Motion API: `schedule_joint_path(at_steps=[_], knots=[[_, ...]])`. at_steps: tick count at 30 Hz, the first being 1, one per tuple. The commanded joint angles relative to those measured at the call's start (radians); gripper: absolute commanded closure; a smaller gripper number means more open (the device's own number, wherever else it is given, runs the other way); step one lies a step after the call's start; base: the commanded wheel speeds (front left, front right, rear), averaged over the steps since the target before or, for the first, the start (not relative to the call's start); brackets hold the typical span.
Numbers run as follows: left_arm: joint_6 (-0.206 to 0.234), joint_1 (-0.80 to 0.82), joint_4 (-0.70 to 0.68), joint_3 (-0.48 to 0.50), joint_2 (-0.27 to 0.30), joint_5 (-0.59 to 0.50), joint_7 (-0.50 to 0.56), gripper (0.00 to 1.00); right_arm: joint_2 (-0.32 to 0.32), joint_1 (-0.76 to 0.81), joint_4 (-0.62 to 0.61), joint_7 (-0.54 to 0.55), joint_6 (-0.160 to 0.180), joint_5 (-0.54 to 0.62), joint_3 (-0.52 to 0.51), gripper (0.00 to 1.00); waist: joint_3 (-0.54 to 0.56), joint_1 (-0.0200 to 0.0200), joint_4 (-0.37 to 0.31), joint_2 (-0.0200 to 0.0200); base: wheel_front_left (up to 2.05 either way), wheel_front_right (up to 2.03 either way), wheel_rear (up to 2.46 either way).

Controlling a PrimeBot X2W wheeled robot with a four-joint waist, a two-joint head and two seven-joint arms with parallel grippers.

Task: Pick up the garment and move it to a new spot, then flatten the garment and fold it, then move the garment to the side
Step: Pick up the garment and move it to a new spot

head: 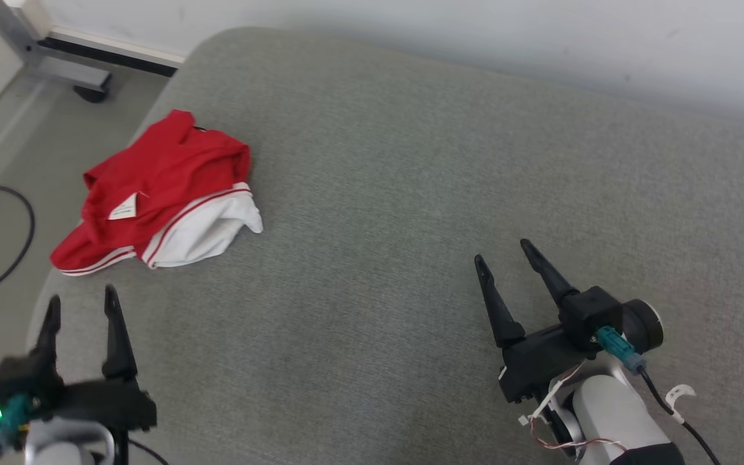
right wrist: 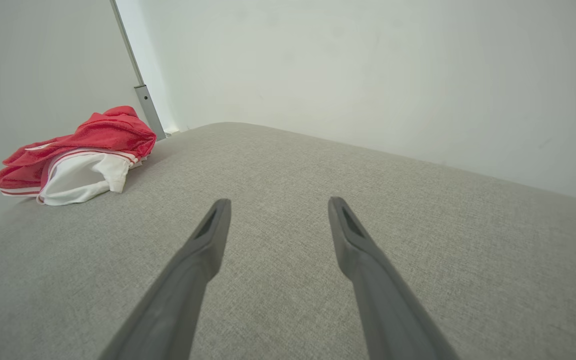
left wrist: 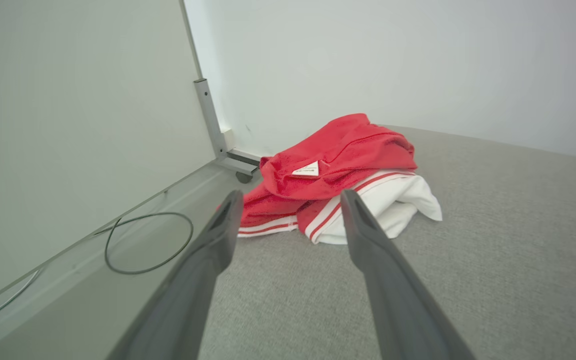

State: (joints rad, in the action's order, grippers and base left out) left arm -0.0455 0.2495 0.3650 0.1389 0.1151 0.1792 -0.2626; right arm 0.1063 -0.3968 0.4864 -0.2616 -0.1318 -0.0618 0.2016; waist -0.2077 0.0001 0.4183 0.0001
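Observation:
The garment (head: 159,194) is a crumpled red and white heap with striped hems and a small white label, lying near the left edge of a grey cushioned surface (head: 411,194). My left gripper (head: 81,300) hovers open just short of the heap's near edge, nothing between its fingers. In the left wrist view the garment (left wrist: 338,175) lies straight ahead beyond the left gripper (left wrist: 288,197). Far to the right my right gripper (head: 502,250) stands open over bare cushion. The right wrist view has the garment (right wrist: 75,155) at far left and the right gripper (right wrist: 278,202) open.
A white wall (head: 475,39) runs along the cushion's far side. Left of the cushion the floor drops away, with a black cable loop (head: 13,252) and a grey metal frame foot on a caster (head: 81,81).

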Motion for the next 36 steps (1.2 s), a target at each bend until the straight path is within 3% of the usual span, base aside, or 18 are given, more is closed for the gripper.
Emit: schedule_joint_path(at_steps=[1, 7, 17, 23, 31, 32, 33, 34, 36], knots=[[-0.012, 0.050, 0.031, -0.001, 0.022, 0.005, 0.002, 0.00, 0.012, -0.014, -0.010, -0.004, 0.002, 0.004, 0.001, 0.00, -0.061, -0.0001, -0.059, -0.0001, 0.00, 0.00, 0.00], [-0.059, 0.237, 0.152, -0.025, 0.124, 0.020, 0.057, 0.00, 0.053, -0.038, -0.047, 0.006, 0.002, 0.004, -0.007, 0.00, -0.135, -0.0001, -0.117, -0.0001, 0.00, 0.00, 0.00], [-0.085, 0.456, 0.345, -0.067, 0.249, 0.096, 0.133, 0.00, 0.096, -0.055, -0.111, 0.028, 0.002, -0.005, -0.028, 0.00, -0.233, -0.0001, -0.204, -0.0001, 0.00, 0.00, 0.00], [-0.083, 0.534, 0.463, -0.089, 0.292, 0.134, 0.197, 0.00, 0.103, -0.057, -0.132, 0.034, 0.003, -0.011, -0.026, 0.00, -0.264, -0.0001, -0.243, -0.0001, 0.00, 0.00, 0.00], [-0.071, 0.569, 0.602, -0.090, 0.290, 0.160, 0.214, 0.00, 0.111, -0.048, -0.136, 0.037, 0.003, -0.016, -0.038, 0.00, -0.276, -0.0001, -0.268, -0.0001, 0.00, 0.00, 0.00], [-0.066, 0.572, 0.614, -0.090, 0.290, 0.157, 0.206, 0.54, 0.110, -0.047, -0.134, 0.036, 0.003, -0.016, -0.041, 0.00, -0.273, -0.0001, -0.269, -0.0001, 0.00, 0.00, 0.00], [-0.066, 0.572, 0.614, -0.090, 0.290, 0.157, 0.206, 0.54, 0.110, -0.047, -0.134, 0.036, 0.003, -0.016, -0.041, 0.00, -0.273, -0.0001, -0.269, -0.0001, 0.00, 0.00, 0.00], [-0.066, 0.574, 0.626, -0.089, 0.290, 0.160, 0.198, 1.00, 0.107, -0.048, -0.133, 0.036, 0.003, -0.016, -0.043, 0.00, -0.270, -0.0001, -0.270, -0.0001, 0.00, 0.00, 0.00], [-0.068, 0.578, 0.640, -0.086, 0.294, 0.164, 0.161, 1.00, 0.097, -0.049, -0.134, 0.033, 0.003, -0.014, -0.046, 0.00, -0.260, -0.0001, -0.273, -0.0001, 0.00, 0.00, 0.00]])
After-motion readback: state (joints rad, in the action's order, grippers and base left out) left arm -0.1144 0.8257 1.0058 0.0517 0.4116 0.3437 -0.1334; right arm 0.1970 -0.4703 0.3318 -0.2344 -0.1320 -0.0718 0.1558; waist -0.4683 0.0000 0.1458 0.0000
